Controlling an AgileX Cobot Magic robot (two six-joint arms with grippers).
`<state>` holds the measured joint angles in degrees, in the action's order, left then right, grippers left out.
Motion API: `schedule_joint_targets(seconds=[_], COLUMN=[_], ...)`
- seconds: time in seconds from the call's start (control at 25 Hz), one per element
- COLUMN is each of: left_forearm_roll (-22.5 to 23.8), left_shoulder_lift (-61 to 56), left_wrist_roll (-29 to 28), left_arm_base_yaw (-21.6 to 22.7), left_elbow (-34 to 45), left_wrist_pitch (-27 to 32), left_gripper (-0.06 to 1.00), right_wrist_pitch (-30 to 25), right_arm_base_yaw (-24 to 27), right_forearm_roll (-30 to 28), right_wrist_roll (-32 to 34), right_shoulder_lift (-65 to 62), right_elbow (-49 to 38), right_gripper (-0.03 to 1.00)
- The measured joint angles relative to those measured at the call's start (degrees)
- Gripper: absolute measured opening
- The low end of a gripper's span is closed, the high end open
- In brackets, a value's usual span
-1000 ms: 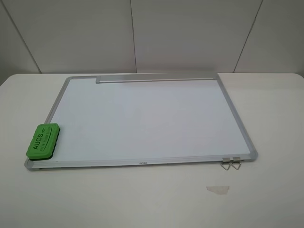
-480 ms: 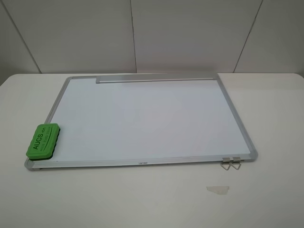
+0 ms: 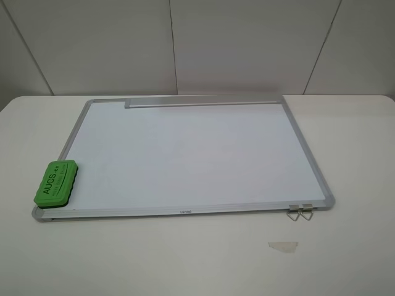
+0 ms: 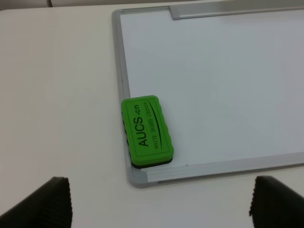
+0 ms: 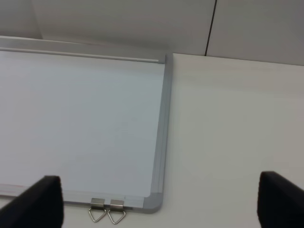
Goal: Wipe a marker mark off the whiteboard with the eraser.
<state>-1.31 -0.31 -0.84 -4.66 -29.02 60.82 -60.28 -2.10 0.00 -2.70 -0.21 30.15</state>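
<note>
The whiteboard [image 3: 191,154] lies flat on the white table, silver-framed; the marker mark shows in no view. The bright green eraser [image 3: 55,182] with dark "AUCS" lettering rests on the board's front-left corner, overlapping the frame. In the left wrist view the eraser [image 4: 146,131] lies ahead of my left gripper [image 4: 161,202], which is open with its dark fingertips [image 4: 52,202] far apart and nothing between them. My right gripper [image 5: 161,199] is open too and empty, hovering near the board's front-right corner [image 5: 154,202]. Neither arm appears in the exterior high view.
A grey tray strip [image 3: 200,101] runs along the board's far edge. Two metal clips hang off the front-right corner, with a small scrap of tape [image 3: 282,246] on the table [image 3: 154,259] in front of them. A panelled wall stands behind.
</note>
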Motion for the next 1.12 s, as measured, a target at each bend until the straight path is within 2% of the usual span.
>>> schedule_joint_targets(seconds=[1.12], left_forearm_roll=[0.00], left_shoulder_lift=[0.00], left_wrist_roll=[0.00], left_arm_base_yaw=[0.00], left_elbow=[0.00], left_wrist_pitch=[0.00], left_gripper=[0.77], right_wrist_pitch=[0.00], right_arm_base_yaw=[0.00], right_forearm_roll=[0.00], right_wrist_roll=[0.00], right_shoulder_lift=[0.00], right_elbow=[0.00], right_gripper=[0.82])
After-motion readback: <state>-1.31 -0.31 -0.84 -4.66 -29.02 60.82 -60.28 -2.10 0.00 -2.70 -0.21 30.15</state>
